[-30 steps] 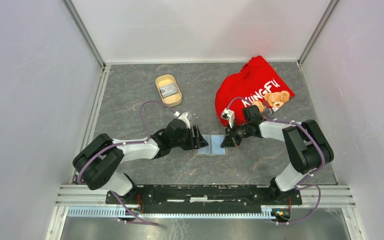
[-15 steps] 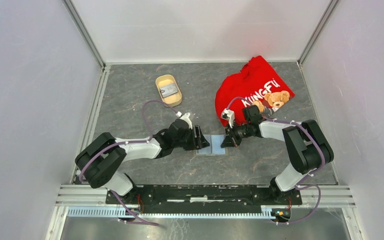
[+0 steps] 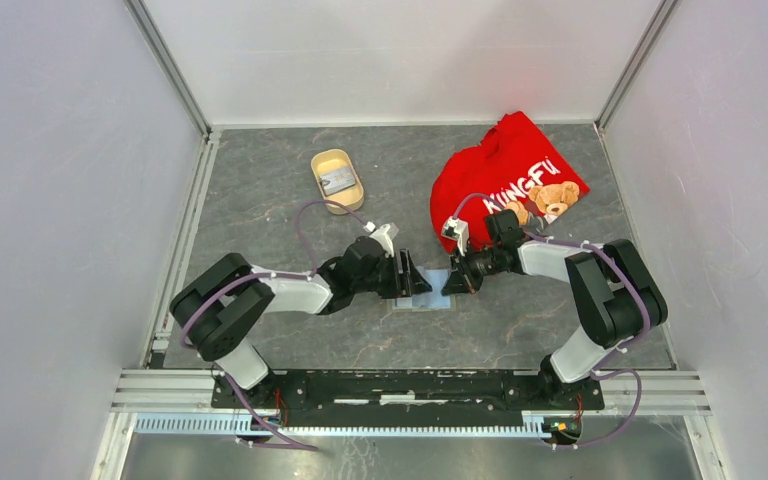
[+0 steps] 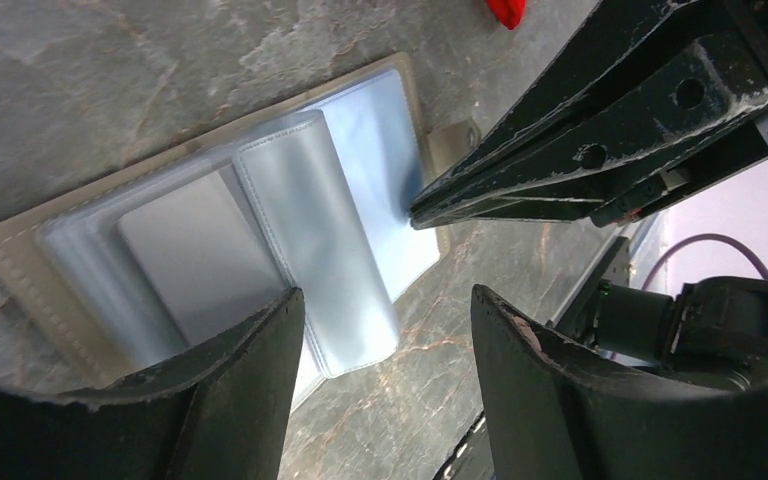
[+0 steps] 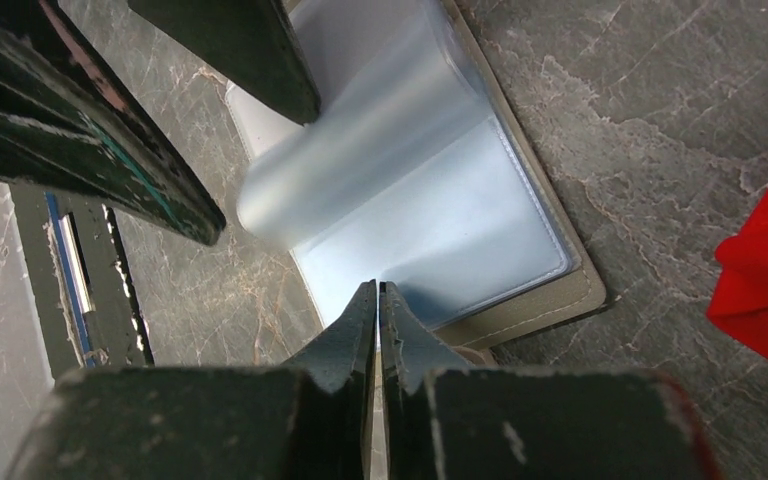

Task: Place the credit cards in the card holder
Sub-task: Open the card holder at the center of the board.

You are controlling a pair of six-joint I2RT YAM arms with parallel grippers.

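**A:** What do you see from up top?

**B:** Your two grippers are very near each other, so I think a quick move could bump them. The card holder [image 3: 430, 292] lies open on the bench [image 3: 360, 340], right between them. Your left gripper [image 3: 415, 277] is over its left side. Your right gripper [image 3: 449, 284] is at its right edge. The beige tray [image 3: 317, 172] is well apart, up at the back. A small grey thing lies in it, maybe the credit cards [image 3: 338, 181], but it is too small to tell.

**A:** And the left wrist camera?

**B:** A see-through pocket page [image 4: 310, 230] is curled up. I think it could flop over and cover the pocket you want. Your left gripper is open, with nothing in it. The holder lies just under it. A pale card [image 4: 185, 250] seems to sit in a pocket beside the curled page.

**A:** And the right wrist camera?

**B:** If your right tip slips off, the holder could slide or fold shut. Your right gripper is closed tight, and I see nothing between its fingers. Its tip touches the right-hand page and pins it to the bench.
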